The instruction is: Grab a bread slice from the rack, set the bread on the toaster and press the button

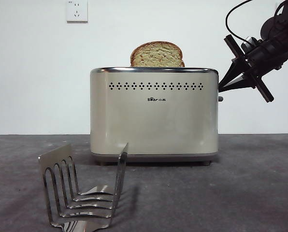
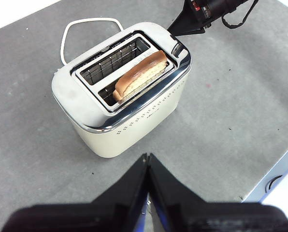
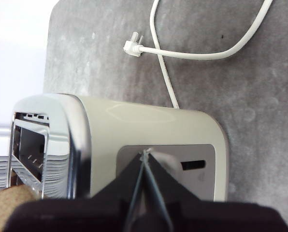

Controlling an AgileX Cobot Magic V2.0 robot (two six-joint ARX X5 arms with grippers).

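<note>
The slice of bread (image 1: 156, 54) sticks up from the toaster (image 1: 153, 116). The right gripper (image 1: 221, 88), jaws together, touches the toaster's end by the button (image 1: 220, 98). The left gripper (image 2: 148, 157) waits, jaws together.

Brown speckled slice of bread (image 1: 156, 54) stands upright in one slot of the cream, chrome-rimmed toaster (image 1: 153, 116), domed top protruding above the rim; small dark button (image 1: 220, 98) juts from the toaster's side edge; empty steel rack (image 1: 81, 191) sits in front of the toaster, apart.
</note>
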